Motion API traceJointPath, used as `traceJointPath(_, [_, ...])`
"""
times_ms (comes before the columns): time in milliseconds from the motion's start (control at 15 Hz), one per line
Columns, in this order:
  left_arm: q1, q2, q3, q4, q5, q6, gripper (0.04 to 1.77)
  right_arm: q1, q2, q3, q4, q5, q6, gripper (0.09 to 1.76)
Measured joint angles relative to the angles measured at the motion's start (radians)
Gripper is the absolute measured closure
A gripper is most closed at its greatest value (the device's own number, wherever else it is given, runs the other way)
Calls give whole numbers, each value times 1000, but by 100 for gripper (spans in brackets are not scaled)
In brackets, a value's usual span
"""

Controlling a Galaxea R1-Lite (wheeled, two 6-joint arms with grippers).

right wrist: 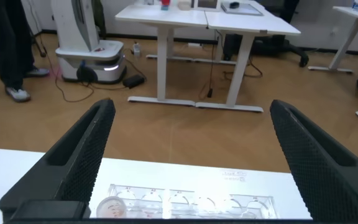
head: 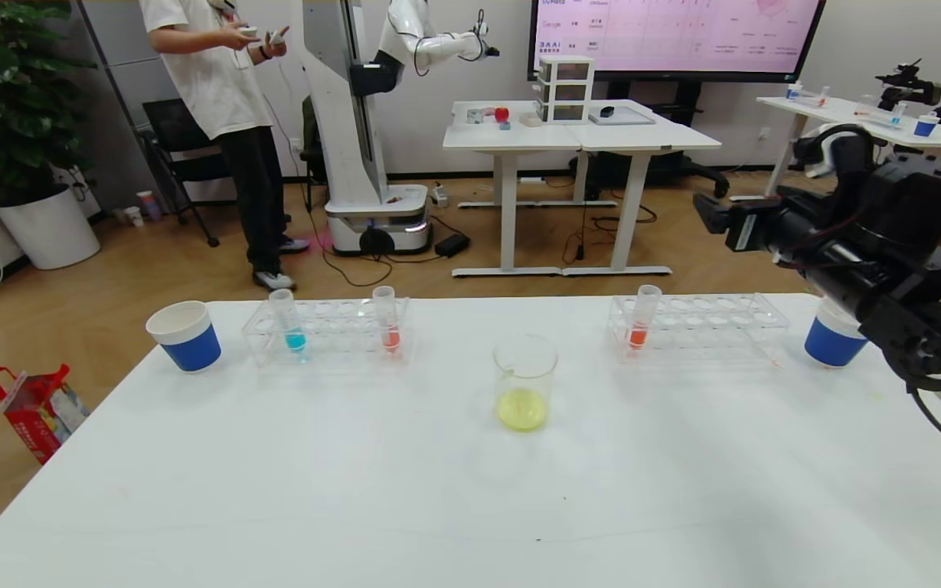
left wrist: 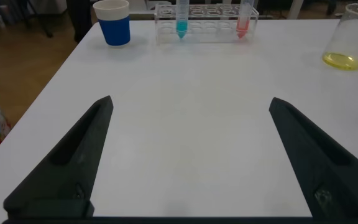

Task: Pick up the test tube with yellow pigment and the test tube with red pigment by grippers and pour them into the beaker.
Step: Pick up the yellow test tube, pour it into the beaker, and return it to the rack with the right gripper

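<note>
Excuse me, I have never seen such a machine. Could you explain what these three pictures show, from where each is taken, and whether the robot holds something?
It is a two-armed robot at a white table. The large picture comes from its head; the other two come from cameras on its wrists. The left gripper hangs open over bare table, holding nothing. The right gripper is raised, open and empty, above the right rack, which holds one red tube. The left rack holds a blue tube and another red tube. The beaker in the middle contains yellow liquid. Two blue paper cups stand at the sides.
</note>
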Motion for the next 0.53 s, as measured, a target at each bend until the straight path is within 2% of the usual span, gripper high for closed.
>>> traceJointPath(200, [0,0,0,0,0,0,6,5,-140,65,-5,-6,-6,11])
traceJointPath(533, [0,0,0,0,0,0,6,-3,-492,225,-4,-28,-7,11])
